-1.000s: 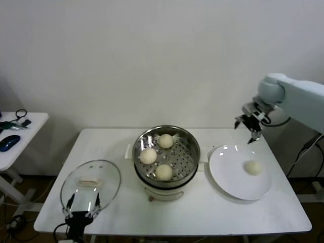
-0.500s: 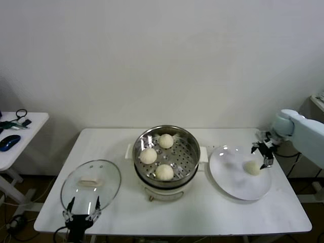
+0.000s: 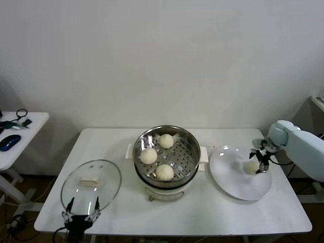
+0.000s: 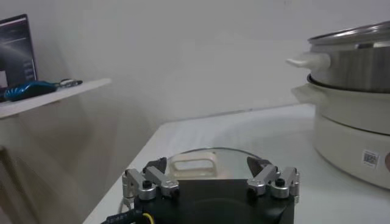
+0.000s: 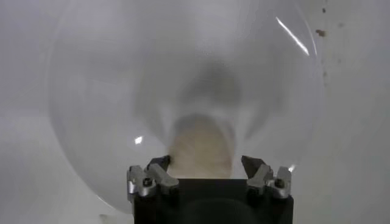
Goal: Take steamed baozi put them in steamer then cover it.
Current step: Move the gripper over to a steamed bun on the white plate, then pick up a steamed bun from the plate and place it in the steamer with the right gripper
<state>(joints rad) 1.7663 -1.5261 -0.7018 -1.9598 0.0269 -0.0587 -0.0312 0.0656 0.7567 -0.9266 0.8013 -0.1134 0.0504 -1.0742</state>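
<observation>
Bun (image 3: 251, 166), round, smooth, cream-white, between right gripper (image 3: 258, 161) fingers.

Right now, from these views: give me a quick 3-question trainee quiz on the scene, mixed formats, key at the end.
1. Count: how many baozi lie in the steamer?
2. True or false: the cover sits on the steamer.
3. Multiple choice: the right gripper is
A. parked at the table's near edge
B. down around the last baozi on the white plate
C. over the steamer

Key
1. Three.
2. False: it lies flat on the table on the robot's left, with the open left gripper just in front of it.
3. B; it does not grip yet.
</observation>
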